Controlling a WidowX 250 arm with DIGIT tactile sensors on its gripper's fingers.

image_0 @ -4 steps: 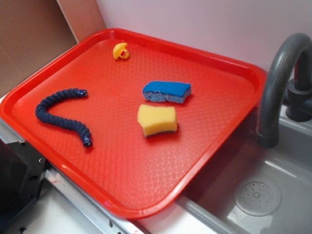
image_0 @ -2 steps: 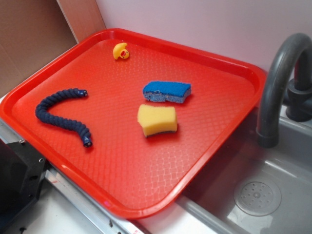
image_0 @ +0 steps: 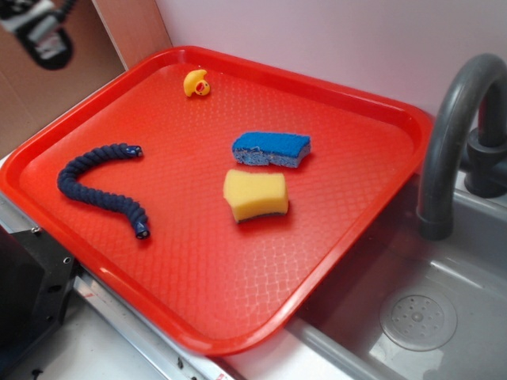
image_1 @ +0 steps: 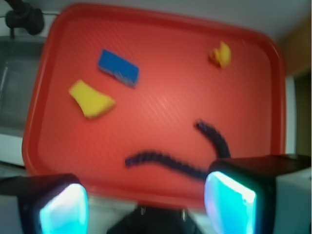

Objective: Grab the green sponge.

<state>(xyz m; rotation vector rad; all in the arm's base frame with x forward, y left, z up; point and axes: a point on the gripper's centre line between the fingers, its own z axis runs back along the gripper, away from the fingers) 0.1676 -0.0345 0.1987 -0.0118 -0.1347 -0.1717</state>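
green sponge (image_0: 255, 195), blue sponge (image_0: 272, 148) on tray (image_0: 238, 301)

A red tray (image_0: 198, 269) fills most of the exterior view. Near its centre lies the green sponge (image_0: 255, 195), yellow foam face up, a thin dark layer along its lower edge. Just beside it at 12 o'clock sits a blue-topped sponge (image_0: 271, 148), apart from it. A dark blue braided rope (image_0: 101, 187) curves at 9 o'clock. A small yellow duck (image_0: 196, 83) rests at 11 o'clock, near the rim. The end effector (image_0: 38, 30) shows at the top-left corner, blurred. A grey faucet (image_0: 455, 134) and sink (image_0: 420, 317) stand at 3 o'clock.
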